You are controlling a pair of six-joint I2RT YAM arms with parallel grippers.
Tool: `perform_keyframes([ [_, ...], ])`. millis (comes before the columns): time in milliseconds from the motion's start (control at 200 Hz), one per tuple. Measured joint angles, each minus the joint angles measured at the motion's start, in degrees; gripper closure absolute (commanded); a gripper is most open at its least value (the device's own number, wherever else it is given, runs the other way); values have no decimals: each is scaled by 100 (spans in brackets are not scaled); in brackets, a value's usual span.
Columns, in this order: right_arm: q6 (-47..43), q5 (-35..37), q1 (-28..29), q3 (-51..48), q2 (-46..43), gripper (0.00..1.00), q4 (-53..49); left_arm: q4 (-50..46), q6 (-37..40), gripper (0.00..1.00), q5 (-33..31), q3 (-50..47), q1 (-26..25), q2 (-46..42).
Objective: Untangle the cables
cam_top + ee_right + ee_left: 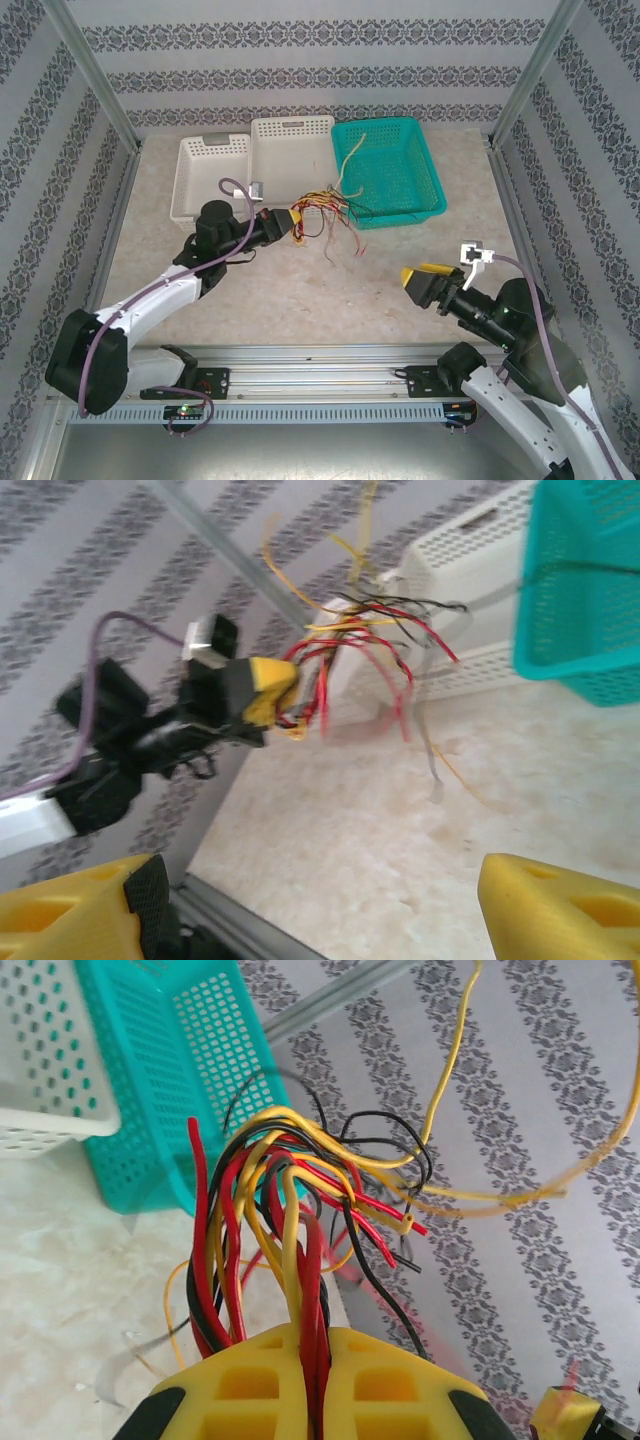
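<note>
The left gripper has its yellow fingers pinched tight on one end of a knot of thin red, yellow and black cables. It holds the bundle raised above the table, I'd guess so the loose ends dangle free and can be picked off one at a time. The right gripper gapes wide with nothing in it, aimed toward ten o'clock at the tangle, seemingly ready to take a strand.

The left arm reaches in from seven o'clock, wrist levelled toward three. The right arm sits folded low at five o'clock.

On the pale marbled table, a teal plastic mesh basket stands at one o'clock, with two white perforated baskets at eleven and twelve. The cables fan out from just past centre toward the teal basket, a few strands reaching its near rim.
</note>
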Motion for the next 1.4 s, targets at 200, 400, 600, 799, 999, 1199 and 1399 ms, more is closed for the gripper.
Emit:
perform_keyframes([
  [200,-55,684,0,94,13,16,-439,-785,354,100,-2,37,24,-243],
  [400,402,-310,74,-1084,404,16,1113,-533,26,100,146,-13,-2,-286],
  [600,780,-358,977,-2216,1080,20,2693,105,-382,100,170,-59,-407,-282],
  [799,796,-17,1554,-2240,1963,26,4179,1016,-752,100,205,-221,-944,-195],
  [999,793,544,1589,-2350,2413,30,5158,1596,-859,100,116,-348,-1508,-170],
  [1199,793,872,1589,-2463,2507,38,5821,2035,-863,100,-74,-455,-1858,-138],
  [1399,789,929,1589,-2535,2524,40,6122,2374,-883,100,-214,-520,-1926,-48],
])
